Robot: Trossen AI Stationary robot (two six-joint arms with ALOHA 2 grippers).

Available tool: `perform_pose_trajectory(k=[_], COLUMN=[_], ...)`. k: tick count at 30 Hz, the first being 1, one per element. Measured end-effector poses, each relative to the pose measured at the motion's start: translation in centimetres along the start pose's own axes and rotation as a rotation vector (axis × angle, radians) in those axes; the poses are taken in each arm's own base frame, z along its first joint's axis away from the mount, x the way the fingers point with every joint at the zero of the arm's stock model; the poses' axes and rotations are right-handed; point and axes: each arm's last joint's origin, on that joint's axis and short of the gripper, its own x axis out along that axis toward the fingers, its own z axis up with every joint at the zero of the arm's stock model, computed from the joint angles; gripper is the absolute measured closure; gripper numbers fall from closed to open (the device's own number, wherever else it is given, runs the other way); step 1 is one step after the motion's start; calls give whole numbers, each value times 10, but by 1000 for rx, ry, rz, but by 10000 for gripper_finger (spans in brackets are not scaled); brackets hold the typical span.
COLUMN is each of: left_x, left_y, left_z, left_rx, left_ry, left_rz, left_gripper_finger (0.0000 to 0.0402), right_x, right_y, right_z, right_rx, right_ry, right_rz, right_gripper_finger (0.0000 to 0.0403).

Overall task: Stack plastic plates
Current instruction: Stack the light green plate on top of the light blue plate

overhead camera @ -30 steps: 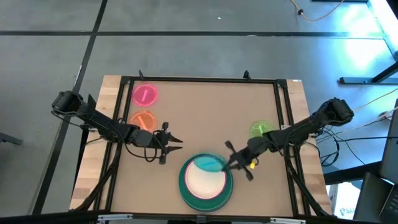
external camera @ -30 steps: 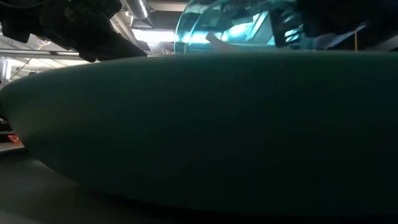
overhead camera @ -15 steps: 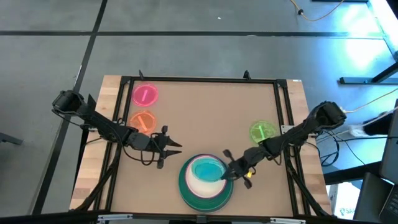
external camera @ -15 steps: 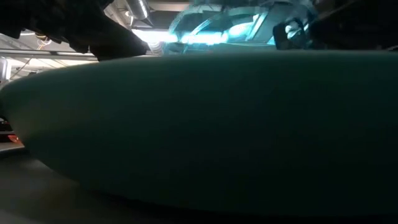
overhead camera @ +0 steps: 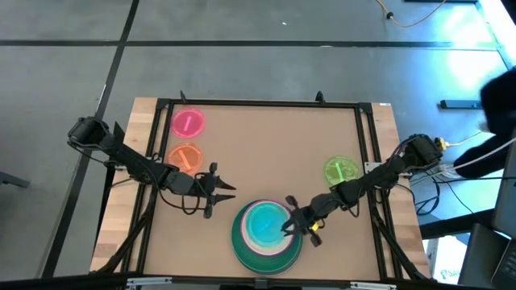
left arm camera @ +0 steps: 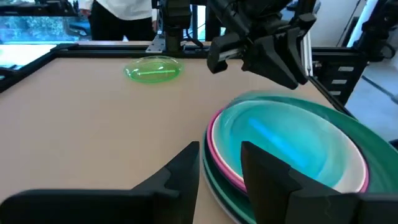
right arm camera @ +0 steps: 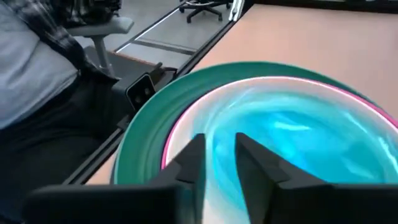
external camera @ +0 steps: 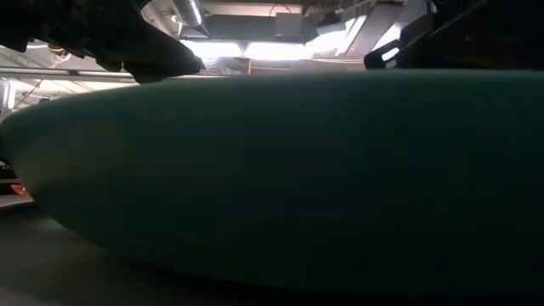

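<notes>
A stack of plates stands near the table's near edge: a large teal plate (overhead camera: pixel 239 244) at the bottom, a pink rim (right arm camera: pixel 186 115) and a pale plate above it, and a translucent blue plate (overhead camera: pixel 264 224) on top. My right gripper (overhead camera: pixel 289 226) is at the stack's right side, opening to let go of the blue plate (right arm camera: pixel 292 143). My left gripper (overhead camera: pixel 232 188) waits open just left of the stack, touching nothing. Small green (overhead camera: pixel 339 170), orange (overhead camera: pixel 185 156) and pink (overhead camera: pixel 188 122) plates lie flat on the table. In the low view the teal plate's wall (external camera: pixel 272 170) fills the picture. My right gripper is letting go of the blue plate's rim (right arm camera: pixel 219 134) on its right side. The fingers (right arm camera: pixel 249 155) come slanting down from the table's right. The plate lies about level in the top of the stack.
The green plate (left arm camera: pixel 153 68) lies behind my right arm near the right frame rail. The orange and pink plates lie near the left rail, behind my left arm. A black frame (overhead camera: pixel 258 103) rims the table. A person (right arm camera: pixel 37 81) is beside the near edge.
My right gripper has moved down and toward the table's near-left, over the stack. The blue plate, held tilted above the stack's far-right part a second ago, has come down level onto the middle of the stack.
</notes>
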Motion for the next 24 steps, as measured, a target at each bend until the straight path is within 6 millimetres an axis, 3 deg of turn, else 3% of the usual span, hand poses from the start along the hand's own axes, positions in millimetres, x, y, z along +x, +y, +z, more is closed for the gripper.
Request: perform_pose_trajectory(k=[6, 14, 24], left_x=[1, 3, 3], left_y=[3, 8, 9], left_z=[1, 0, 1], left_rx=[21, 45, 100], left_ry=[-4, 5, 5], left_rz=[16, 36, 44], left_gripper_finger=[291, 291, 291], right_x=[-3, -35, -74], right_y=[1, 0, -2], right_z=[12, 31, 10], right_rx=[-6, -14, 221], right_ry=[95, 243, 530], right_rz=[-6, -156, -488], right_gripper_finger=[269, 261, 261])
